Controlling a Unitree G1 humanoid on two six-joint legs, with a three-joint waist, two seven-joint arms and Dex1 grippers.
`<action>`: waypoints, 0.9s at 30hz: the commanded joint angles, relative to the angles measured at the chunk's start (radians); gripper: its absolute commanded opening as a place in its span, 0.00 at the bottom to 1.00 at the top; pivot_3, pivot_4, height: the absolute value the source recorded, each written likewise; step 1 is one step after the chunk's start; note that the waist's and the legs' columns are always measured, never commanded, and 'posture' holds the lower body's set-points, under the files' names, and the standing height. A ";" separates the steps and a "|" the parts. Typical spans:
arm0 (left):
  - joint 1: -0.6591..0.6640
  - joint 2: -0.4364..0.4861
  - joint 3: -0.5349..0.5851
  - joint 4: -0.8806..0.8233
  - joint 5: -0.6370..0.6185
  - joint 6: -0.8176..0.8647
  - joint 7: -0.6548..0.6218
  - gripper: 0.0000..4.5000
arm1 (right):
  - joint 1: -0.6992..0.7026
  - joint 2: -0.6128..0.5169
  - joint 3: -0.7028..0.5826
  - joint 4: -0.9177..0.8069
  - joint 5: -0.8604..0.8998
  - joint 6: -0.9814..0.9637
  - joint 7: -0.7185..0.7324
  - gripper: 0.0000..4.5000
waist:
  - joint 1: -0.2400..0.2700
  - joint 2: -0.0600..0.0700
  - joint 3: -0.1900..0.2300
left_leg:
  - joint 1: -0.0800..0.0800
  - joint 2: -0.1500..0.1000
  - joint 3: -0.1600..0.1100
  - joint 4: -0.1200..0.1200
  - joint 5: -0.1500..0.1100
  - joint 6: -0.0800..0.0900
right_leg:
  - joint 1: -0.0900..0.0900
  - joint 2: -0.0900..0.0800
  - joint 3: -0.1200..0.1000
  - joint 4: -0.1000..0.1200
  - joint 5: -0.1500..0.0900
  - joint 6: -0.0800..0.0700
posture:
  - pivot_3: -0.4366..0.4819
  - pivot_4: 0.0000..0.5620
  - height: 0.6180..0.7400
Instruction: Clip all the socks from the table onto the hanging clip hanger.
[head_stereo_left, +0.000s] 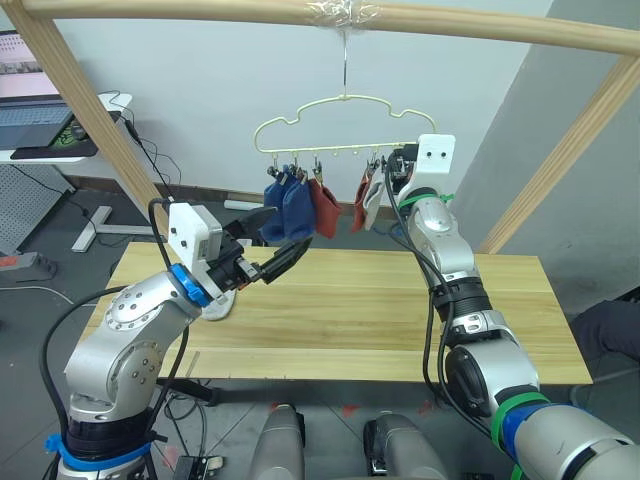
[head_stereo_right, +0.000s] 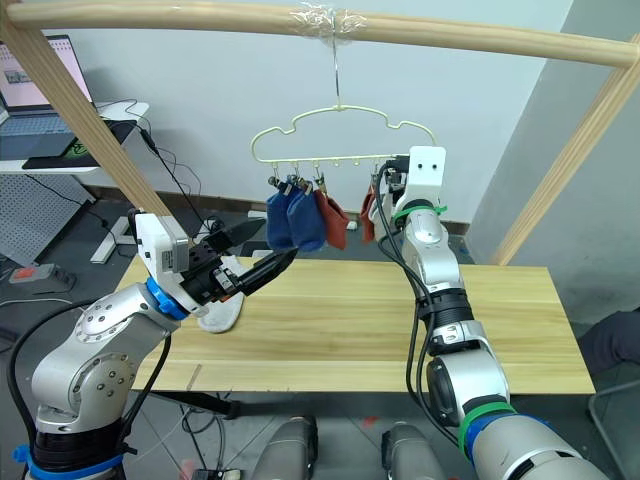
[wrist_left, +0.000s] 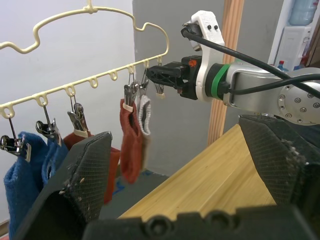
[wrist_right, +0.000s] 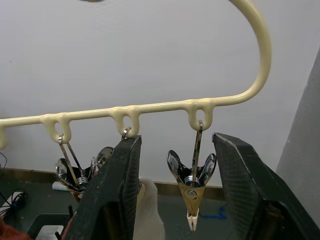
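Five small ankle socks clipped along the bottom bar of the pale-yellow cloud-shaped wire hanger (head_stereo_left: 345, 125): two blue socks (head_stereo_left: 289, 210) at the left end, a rust-red sock (head_stereo_left: 324, 207) touching them, then a second rust-red sock (wrist_left: 131, 137) and a light grey sock (wrist_left: 145, 116) side by side further right. Hooked onto a thick wooden pole (head_stereo_left: 300, 14) overhead. Sixth, a light grey sock (head_stereo_right: 222, 313), lying on the light plank table (head_stereo_left: 380, 320) near its left end, under the left arm. Left pincer (head_stereo_left: 268, 242) held above the table, black fingers spread wide, holding nothing, pointed toward the hanging socks. Right pincer (wrist_right: 175, 195) raised at the hanger's right end, fingers apart on either side of an empty metal clip (wrist_right: 192, 185), not pressing it.
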 joint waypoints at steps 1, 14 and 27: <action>-0.003 0.004 0.004 -0.046 -0.019 -0.007 0.004 1.00 | -0.025 -0.003 -0.012 -0.020 0.010 -0.012 0.006 0.52 | 0.000 0.000 0.000 | 0.000 0.000 0.000 0.000 0.000 0.000 | 0.000 0.000 0.000 0.000 0.000 0.000 | 0.67 0.19 1.00; 0.012 -0.001 0.005 -0.060 -0.016 -0.012 0.020 1.00 | -0.046 -0.009 -0.027 0.041 0.018 -0.025 0.002 0.52 | 0.000 0.000 0.000 | 0.000 0.000 0.000 0.001 0.000 0.000 | 0.000 0.000 0.000 0.000 0.000 0.000 | 0.68 0.21 1.00; 0.011 -0.003 0.005 -0.062 -0.018 -0.013 0.025 1.00 | -0.078 -0.011 -0.048 0.097 0.016 -0.051 -0.002 0.52 | 0.001 0.000 0.000 | 0.000 0.000 0.000 0.001 0.000 0.000 | 0.000 0.000 0.000 0.000 0.000 0.000 | 0.68 0.21 1.00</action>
